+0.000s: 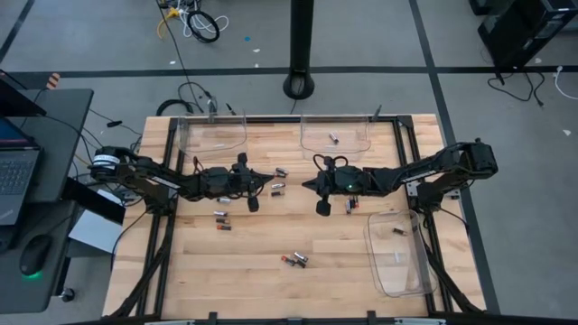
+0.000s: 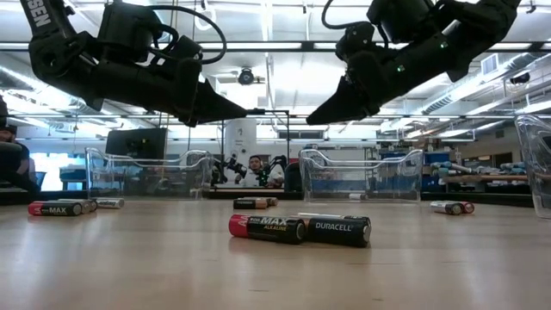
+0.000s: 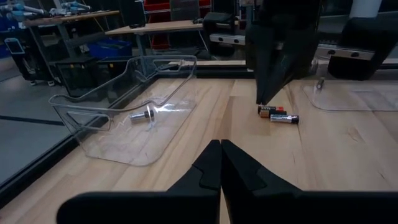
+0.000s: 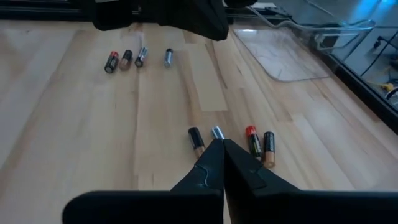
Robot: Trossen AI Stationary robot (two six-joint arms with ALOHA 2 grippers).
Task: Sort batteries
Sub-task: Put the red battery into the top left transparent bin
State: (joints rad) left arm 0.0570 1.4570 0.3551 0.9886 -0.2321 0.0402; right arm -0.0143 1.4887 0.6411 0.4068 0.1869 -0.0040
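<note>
Two grippers hang above the wooden table (image 1: 271, 271) near its middle, both pinched shut and holding nothing. The left gripper (image 1: 267, 175) points toward the table's centre, with a small cluster of batteries (image 1: 278, 189) just beside its tip and another few (image 1: 222, 219) nearer the front edge. The right gripper (image 1: 307, 185) faces it from the other side, with three more cells (image 1: 352, 205) close to its arm. A red-and-black pair (image 2: 299, 228) lies toward the table's front. Three clear trays sit on the table: one at the back left (image 1: 217, 135), one at the back centre (image 1: 336, 135) holding a single battery (image 1: 332, 138), one at the right (image 1: 397, 257).
</note>
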